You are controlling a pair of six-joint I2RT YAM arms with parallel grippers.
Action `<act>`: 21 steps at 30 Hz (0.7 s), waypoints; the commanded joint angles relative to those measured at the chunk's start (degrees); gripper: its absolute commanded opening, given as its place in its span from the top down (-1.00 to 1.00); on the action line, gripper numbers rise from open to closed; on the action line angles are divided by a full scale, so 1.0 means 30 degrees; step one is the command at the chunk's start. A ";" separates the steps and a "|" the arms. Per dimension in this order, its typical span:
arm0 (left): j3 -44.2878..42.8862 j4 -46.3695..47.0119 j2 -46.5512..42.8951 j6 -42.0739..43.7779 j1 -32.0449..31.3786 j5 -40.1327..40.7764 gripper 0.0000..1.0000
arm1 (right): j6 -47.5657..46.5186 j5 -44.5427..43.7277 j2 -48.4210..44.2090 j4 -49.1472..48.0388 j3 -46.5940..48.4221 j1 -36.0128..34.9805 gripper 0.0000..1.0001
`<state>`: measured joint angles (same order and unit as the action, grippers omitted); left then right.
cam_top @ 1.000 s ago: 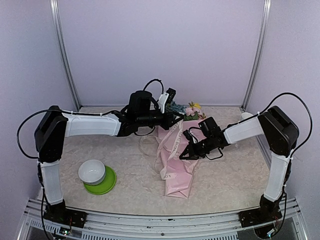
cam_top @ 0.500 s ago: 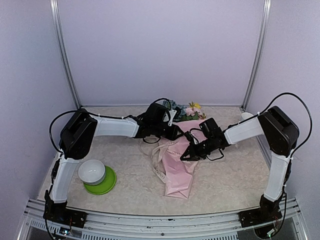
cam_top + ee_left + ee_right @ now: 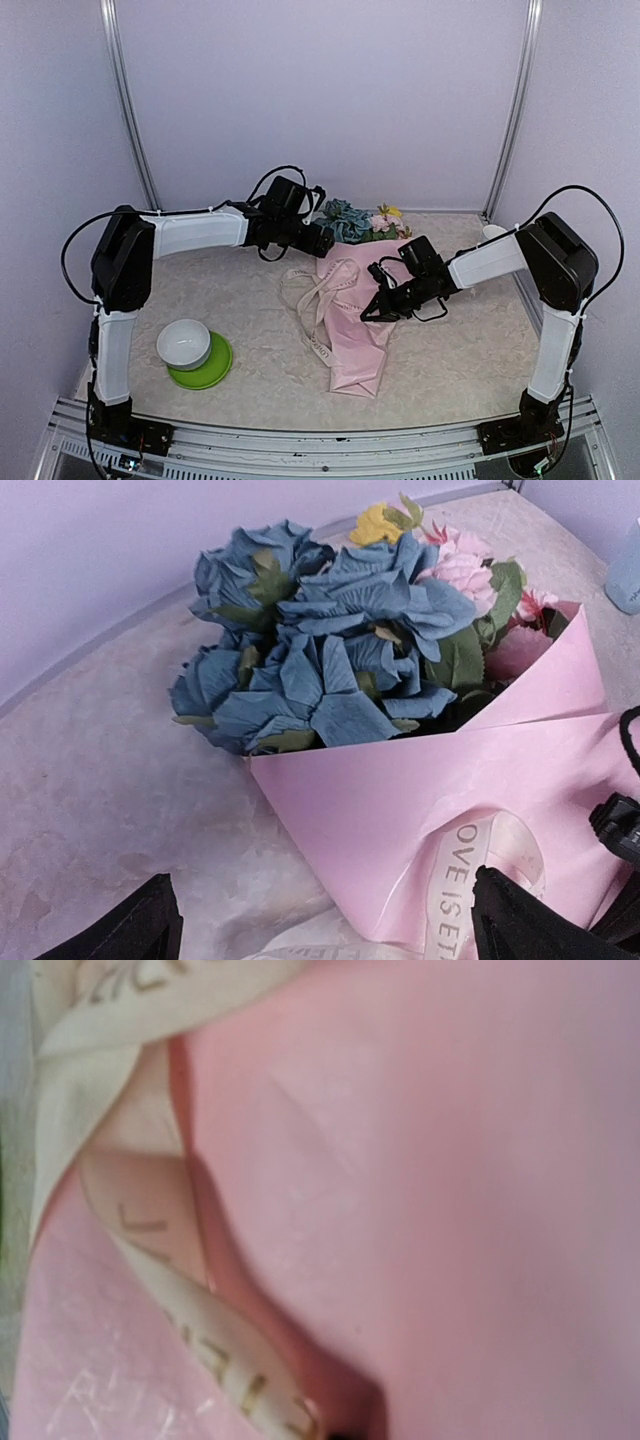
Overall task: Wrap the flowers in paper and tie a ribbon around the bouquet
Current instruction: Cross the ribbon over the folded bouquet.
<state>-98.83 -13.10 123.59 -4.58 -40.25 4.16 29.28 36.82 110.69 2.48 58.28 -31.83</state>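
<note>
The bouquet (image 3: 358, 335) lies on the table as a pink paper (image 3: 400, 780) cone, narrow end toward me. Blue, pink and yellow flowers (image 3: 330, 660) spill from its far end (image 3: 350, 222). The cream lettered ribbon (image 3: 318, 300) loops loosely over and left of the cone. My left gripper (image 3: 322, 243) hovers open just left of the flower heads; its fingertips (image 3: 150, 930) frame paper and ribbon (image 3: 455, 880) without touching them. My right gripper (image 3: 372, 308) rests on the cone's middle, shut, and the ribbon (image 3: 200, 1340) runs into its jaws.
A white bowl (image 3: 185, 343) sits on a green plate (image 3: 210, 368) at the near left. A small pale container (image 3: 490, 232) stands by the back right corner post. Lilac walls close in the back and both sides.
My left gripper has opened and let go of the ribbon, then drawn back to the left. The lifted ribbon has dropped into loose loops on the table. My right arm has stayed put.
</note>
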 commanded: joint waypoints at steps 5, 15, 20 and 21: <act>0.7493 0.0350 -0.6982 -0.0450 -0.2133 -0.1955 -0.46 | -0.0380 -0.0778 0.0433 0.1430 0.0060 -0.0199 1.00; 1.0143 0.1272 -0.5344 -0.1783 -0.3499 -0.4357 -0.09 | -0.0561 -0.0845 0.0542 0.1593 0.0190 -0.0228 1.00; 0.9148 0.0732 -0.3961 -0.1793 -0.3306 -0.4038 0.15 | -0.0516 -0.0882 0.0401 0.1590 0.0161 -0.0228 1.00; 0.9061 0.0535 -0.3763 -0.1785 -0.3333 -0.4122 0.19 | -0.0543 -0.0903 0.0360 0.1636 0.0149 -0.0228 1.00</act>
<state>-68.79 -11.29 110.48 -9.74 -50.30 -7.62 28.27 36.16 110.69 3.49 58.78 -32.08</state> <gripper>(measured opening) 0.436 0.006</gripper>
